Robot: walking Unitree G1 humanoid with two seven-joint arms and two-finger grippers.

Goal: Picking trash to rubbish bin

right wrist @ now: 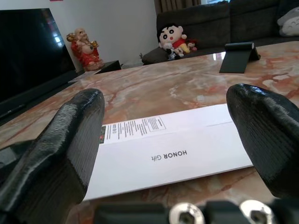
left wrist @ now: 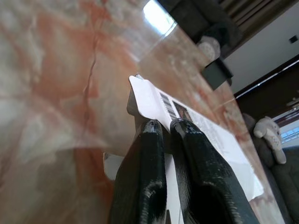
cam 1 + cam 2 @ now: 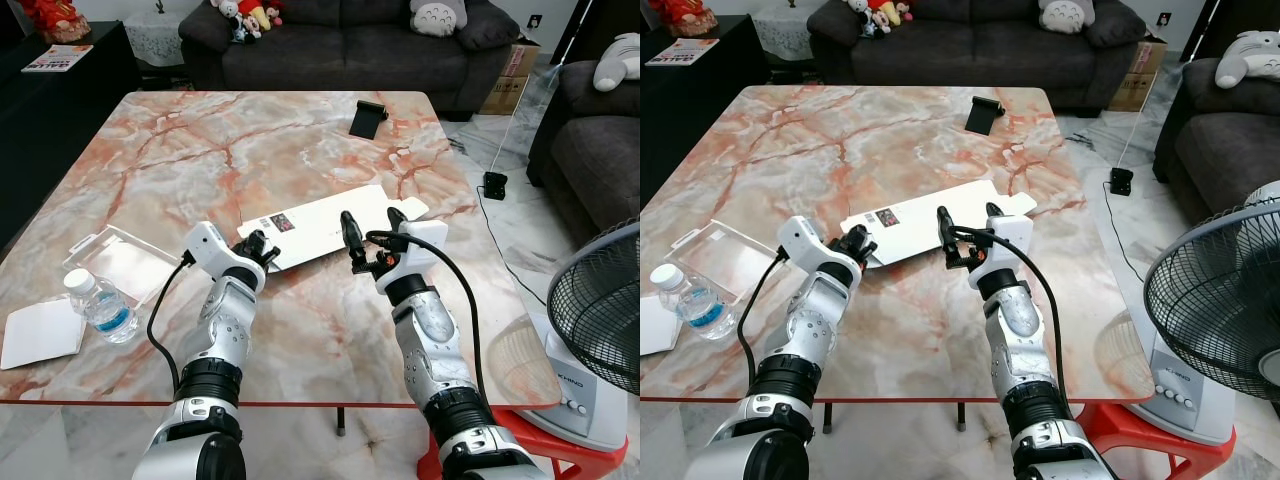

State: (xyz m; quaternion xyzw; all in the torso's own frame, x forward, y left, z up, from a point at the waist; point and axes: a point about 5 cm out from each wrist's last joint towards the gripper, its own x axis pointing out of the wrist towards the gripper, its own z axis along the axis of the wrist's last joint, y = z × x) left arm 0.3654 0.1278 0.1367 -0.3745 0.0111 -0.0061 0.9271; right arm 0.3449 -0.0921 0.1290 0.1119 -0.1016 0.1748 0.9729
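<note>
Inspecting the left eye view: a flat white box [image 3: 325,224] lies on the marble table [image 3: 180,150], around the middle. The left gripper [image 3: 262,250] sits at the box's near-left corner; the right gripper [image 3: 372,232] stands over its right part, fingers spread. A bottle [image 3: 100,305], a clear tray [image 3: 120,262] and a white sheet [image 3: 40,332] lie well to the left. No bin is seen.

Right eye view: same layout; a fan [image 3: 1220,300] stands at the right and a dark stand [image 3: 985,114] at the far side of the table.

Left wrist view: the fingers [image 2: 154,172] are nearly together, tips at the box corner. Whether they pinch the card or merely touch it, I cannot tell. A barcode label sits near that corner; its print is unreadable.

Right wrist view: the fingers [image 1: 70,140] are wide apart, empty, with the box lying between and beyond them. Legible: "HONOR Gift", seen inverted; small label text is illegible.

Risks, as judged: the box lies flat, so fingertips may skid over it or push it across the smooth marble. A corner-only hold could bend the card or let it swing and drop.
</note>
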